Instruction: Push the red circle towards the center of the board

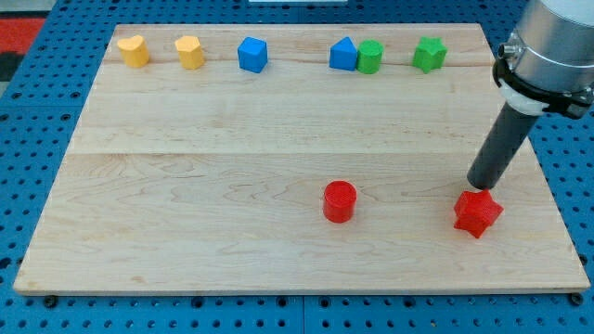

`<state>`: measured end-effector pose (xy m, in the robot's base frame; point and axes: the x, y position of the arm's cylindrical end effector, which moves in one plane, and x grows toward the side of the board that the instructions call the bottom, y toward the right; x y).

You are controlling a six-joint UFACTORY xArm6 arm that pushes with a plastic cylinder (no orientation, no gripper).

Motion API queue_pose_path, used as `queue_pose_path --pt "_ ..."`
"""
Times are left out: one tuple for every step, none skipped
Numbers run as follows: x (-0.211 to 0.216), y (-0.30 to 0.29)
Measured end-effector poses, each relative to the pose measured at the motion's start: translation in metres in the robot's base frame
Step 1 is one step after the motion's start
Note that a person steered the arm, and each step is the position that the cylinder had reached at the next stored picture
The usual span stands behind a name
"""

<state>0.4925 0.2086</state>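
A pale wooden board (278, 121) is seen lying on a blue perforated surface (37, 111). The red circle (340, 201) is found in the lower middle of the frame, a little right of the board's centre and below it, standing alone with bare wood all around it.

The dark rod is seen descending at a slant from the upper right of the frame, and my tip (481, 186) is placed at the lower right, just above the red star (478, 212) and touching it or very nearly so; contact cannot be told for certain. The tip is kept well apart from the red circle, to its right. No gripper is carried by the arm, so nothing is clasped; only the rod's end is presented to the blocks.

Along the top edge of the board a row of blocks is set: a yellow block (134, 51) and a second yellow block (190, 52) at the upper left, a blue cube (252, 55) beside them, then a blue block (343, 54) touching a green cylinder (370, 57), and a green star (429, 54) further right.
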Motion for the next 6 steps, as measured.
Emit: queue_pose_path --pt "-0.008 -0.017" --pt "-0.015 -0.064" --pt "0.019 -0.067" --pt "0.050 -0.070" --pt "0.046 -0.145" --pt "0.043 -0.174"
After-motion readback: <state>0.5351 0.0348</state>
